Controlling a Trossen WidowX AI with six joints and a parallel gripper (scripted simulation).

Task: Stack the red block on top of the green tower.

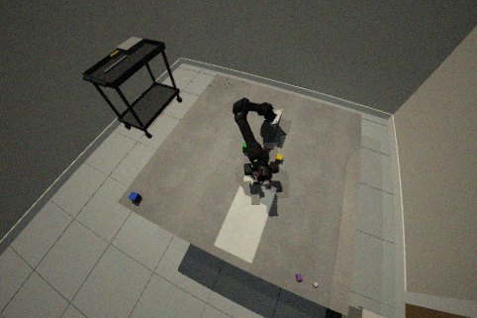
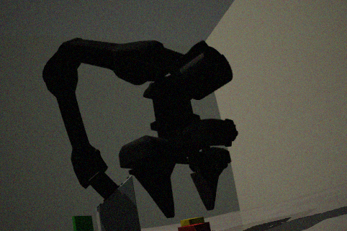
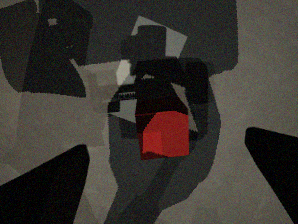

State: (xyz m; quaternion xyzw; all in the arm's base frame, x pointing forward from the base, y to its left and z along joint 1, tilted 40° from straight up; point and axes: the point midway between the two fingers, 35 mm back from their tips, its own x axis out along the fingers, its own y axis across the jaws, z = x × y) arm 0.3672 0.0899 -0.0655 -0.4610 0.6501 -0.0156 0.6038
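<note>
- From the top view you can make out only a bit of the red block [image 3: 165, 133]; the arm [image 1: 249, 130] covers most of that spot.
- In the exterior view the bottom edge cuts off the red block, the green tower [image 2: 82, 223] and the yellow block [image 2: 191, 221].
- Your wrist view crops both fingers at the edges.
</note>
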